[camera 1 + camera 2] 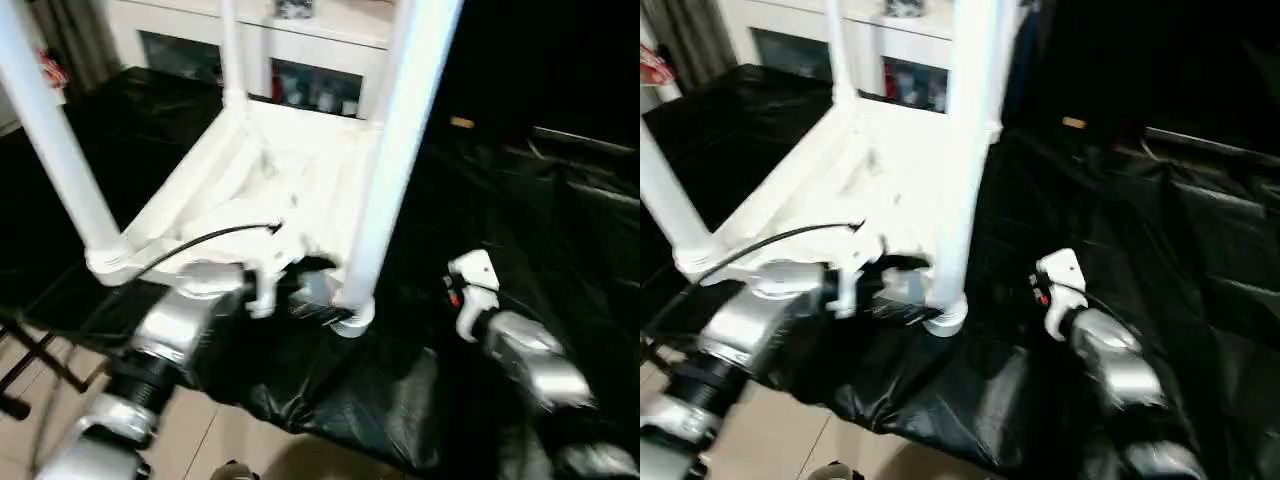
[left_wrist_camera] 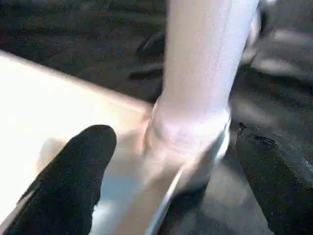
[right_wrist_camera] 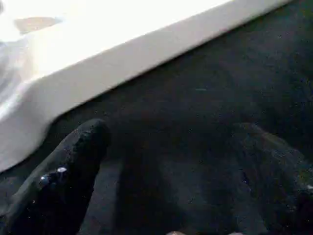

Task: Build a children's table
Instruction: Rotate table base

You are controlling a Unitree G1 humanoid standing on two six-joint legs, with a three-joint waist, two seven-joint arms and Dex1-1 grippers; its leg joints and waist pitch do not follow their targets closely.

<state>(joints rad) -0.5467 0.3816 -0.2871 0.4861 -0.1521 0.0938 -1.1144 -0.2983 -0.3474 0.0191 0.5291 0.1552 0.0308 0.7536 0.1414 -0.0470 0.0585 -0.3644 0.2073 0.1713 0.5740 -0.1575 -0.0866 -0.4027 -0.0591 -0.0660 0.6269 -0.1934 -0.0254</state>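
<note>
The white children's table (image 1: pixel 290 180) lies upside down on a black sheet, ribbed underside up. Four legs show, standing in its corner sockets: a near left leg (image 1: pixel 55 140), a near right leg (image 1: pixel 400 150) and two far legs (image 1: pixel 232 50). My left gripper (image 2: pixel 181 171) is open at the near right corner, with one black finger (image 2: pixel 73 181) on each side of that leg's base (image 2: pixel 190 132). My right gripper (image 3: pixel 171 181) is open over the black sheet to the right of the table, with nothing between its fingers. The table's white edge (image 3: pixel 122 54) lies just ahead of it.
A crumpled black sheet (image 1: pixel 520 200) covers the work surface and hangs over its near edge. A white cabinet with glass doors (image 1: pixel 300 60) stands right behind the table. Tiled floor (image 1: pixel 200 440) and a black folding frame (image 1: pixel 30 360) lie at the lower left.
</note>
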